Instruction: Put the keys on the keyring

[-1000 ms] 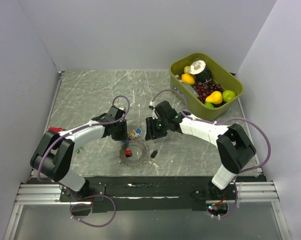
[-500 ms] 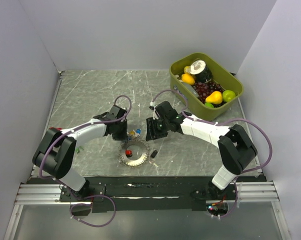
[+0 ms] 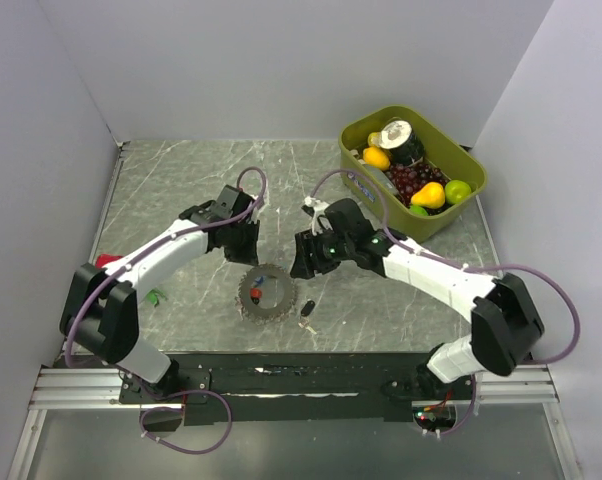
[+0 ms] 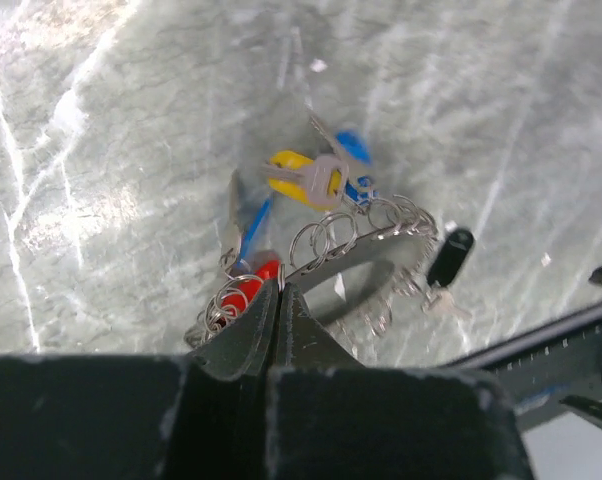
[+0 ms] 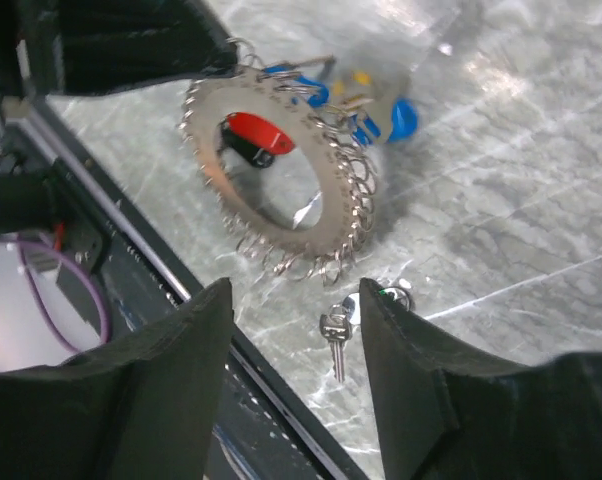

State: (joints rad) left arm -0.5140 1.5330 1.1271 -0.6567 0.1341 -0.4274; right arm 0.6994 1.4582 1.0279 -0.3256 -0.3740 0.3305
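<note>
Low in the left wrist view, the left pincer [image 4: 279,300] is clamping shut on the keyring [image 4: 333,236]. The right pincer [image 5: 296,300] is hovering open and empty above a black key [image 5: 337,338] on the surface [image 5: 501,230].

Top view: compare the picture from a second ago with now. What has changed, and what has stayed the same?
The left tool has closed on the edge of the keyring and moved it slightly up the view. The right arm's elbow swung outward; the right tool stayed open beside the ring. The loose black key and the fruit bin did not move.
</note>
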